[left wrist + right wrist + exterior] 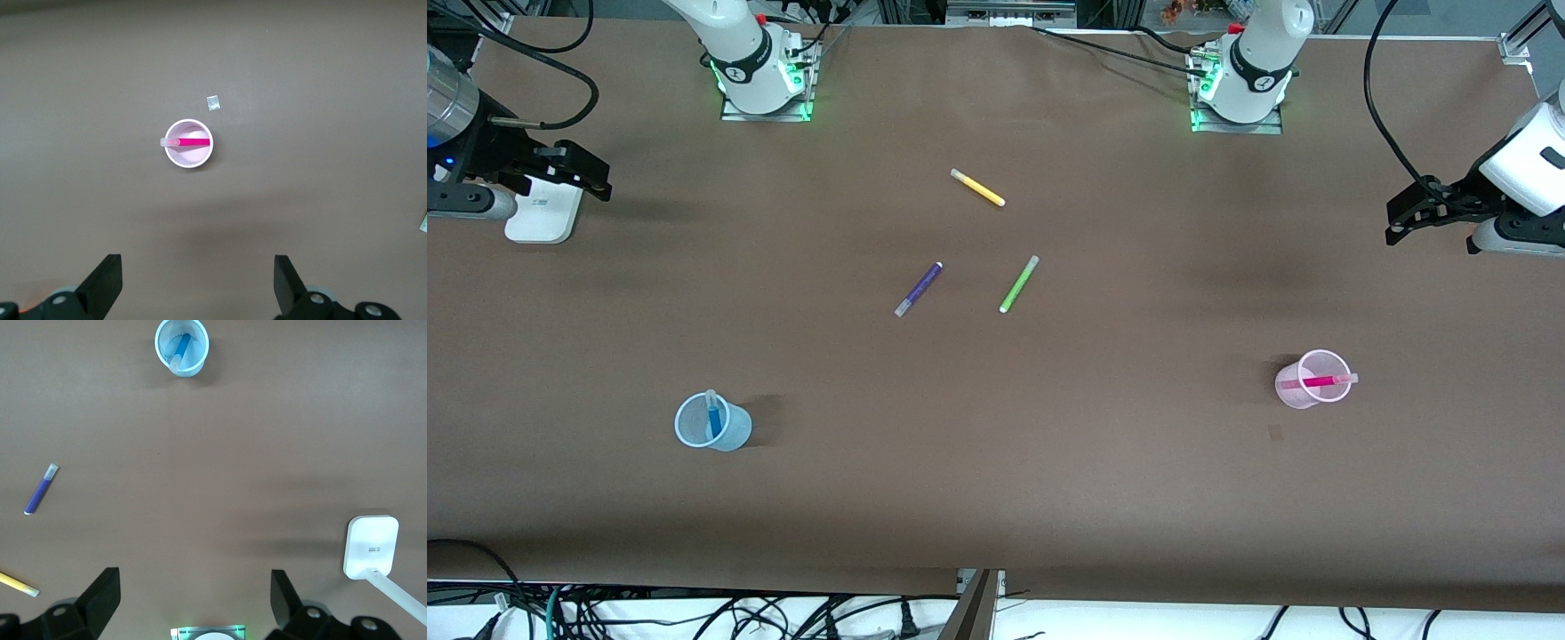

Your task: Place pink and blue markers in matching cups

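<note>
The pink marker (pixel 1319 382) lies inside the pale pink cup (pixel 1298 389) toward the left arm's end of the table; both show in the left wrist view, marker (pixel 193 142) in cup (pixel 190 157). The blue marker (pixel 713 418) stands in the pale blue cup (pixel 729 431) toward the right arm's end; the right wrist view shows marker (pixel 180 348) in cup (pixel 193 360). My left gripper (pixel 1405 218) is open and empty, high at the table's end. My right gripper (pixel 583 173) is open and empty, high at the other end.
A dark purple pen (pixel 919 289), a lime green pen (pixel 1019 284) and a yellow pen (pixel 978 188) lie mid-table. A white box (pixel 543 213) stands under the right gripper. A small paper scrap (pixel 213 103) lies near the pink cup.
</note>
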Controlling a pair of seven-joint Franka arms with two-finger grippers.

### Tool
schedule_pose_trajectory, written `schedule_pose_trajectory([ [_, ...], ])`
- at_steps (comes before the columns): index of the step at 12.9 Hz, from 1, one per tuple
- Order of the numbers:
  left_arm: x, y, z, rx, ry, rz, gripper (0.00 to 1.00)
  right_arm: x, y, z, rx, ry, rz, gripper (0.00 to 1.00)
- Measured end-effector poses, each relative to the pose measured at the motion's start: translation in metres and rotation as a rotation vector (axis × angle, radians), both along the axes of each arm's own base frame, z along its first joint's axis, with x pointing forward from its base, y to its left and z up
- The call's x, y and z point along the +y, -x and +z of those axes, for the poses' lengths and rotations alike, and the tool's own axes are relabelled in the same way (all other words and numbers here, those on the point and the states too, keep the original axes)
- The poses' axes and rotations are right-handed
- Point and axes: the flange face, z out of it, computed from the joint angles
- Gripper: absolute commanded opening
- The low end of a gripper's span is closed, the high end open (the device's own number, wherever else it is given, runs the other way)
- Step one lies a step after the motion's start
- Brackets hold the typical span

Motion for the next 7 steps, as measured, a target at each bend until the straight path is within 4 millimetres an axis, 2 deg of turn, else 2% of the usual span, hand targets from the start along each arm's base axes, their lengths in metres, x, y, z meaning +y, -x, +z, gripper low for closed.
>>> schedule_pose_trajectory([
  [7,0.0,0.0,0.0,0.0,0.0,0.0,1.0,-0.0028,-0.0058,-0.0049,0.008,0.001,-0.006,0.99],
])
